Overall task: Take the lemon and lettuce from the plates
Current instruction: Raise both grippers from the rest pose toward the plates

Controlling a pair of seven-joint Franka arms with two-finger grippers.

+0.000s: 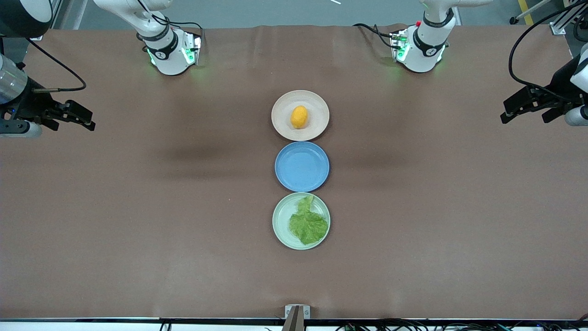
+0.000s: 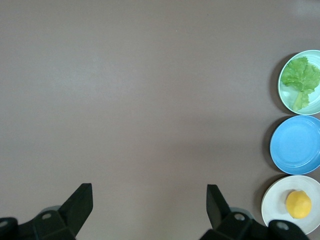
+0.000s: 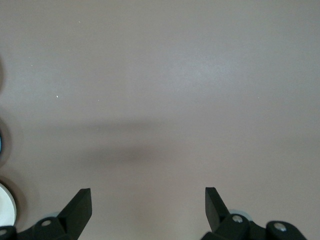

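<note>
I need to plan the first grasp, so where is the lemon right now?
In the front view the lemon lies on the beige-pink plate, farthest from the camera in the row, beside the blue plate.

We count three plates on the desk: one beige-pink plate [image 1: 280, 120], one blue plate [image 1: 302, 166], one mint green plate [image 1: 281, 221]. We see one lemon [image 1: 299, 116] and one lettuce [image 1: 308, 223] leaf.

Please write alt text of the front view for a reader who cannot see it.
Three plates stand in a line mid-table: a beige plate with a lemon, an empty blue plate, a green plate with lettuce. Both claws, left and right, wait open at the table's ends.
</note>
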